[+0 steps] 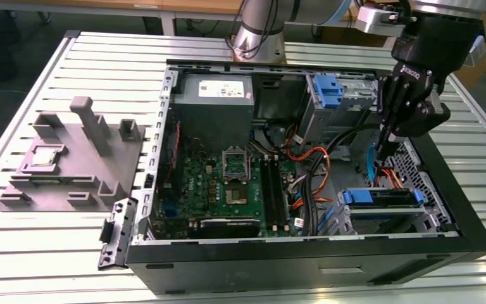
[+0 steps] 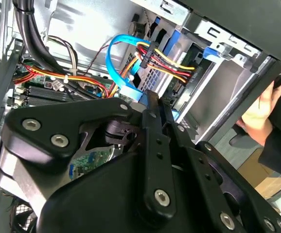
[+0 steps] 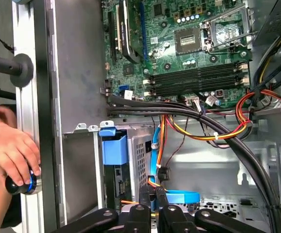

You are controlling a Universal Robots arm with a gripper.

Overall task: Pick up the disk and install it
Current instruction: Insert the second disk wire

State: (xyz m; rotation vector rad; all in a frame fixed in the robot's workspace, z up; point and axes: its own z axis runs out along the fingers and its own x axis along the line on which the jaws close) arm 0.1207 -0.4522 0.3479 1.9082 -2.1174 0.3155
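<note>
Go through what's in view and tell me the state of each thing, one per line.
Computer case: lying on its side, side panel off, inside exposed.
Disk: seated in the drive bay.
Processor socket: empty.
End effector: down inside the case among the cables, fingers closed on a cable.
Memory slots: empty.
Hand: resting on a knob outside the case.

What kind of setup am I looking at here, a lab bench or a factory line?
Likely a lab bench: an open computer case on a slatted metal table, a grey parts fixture beside it, and a person's hand nearby.
</note>
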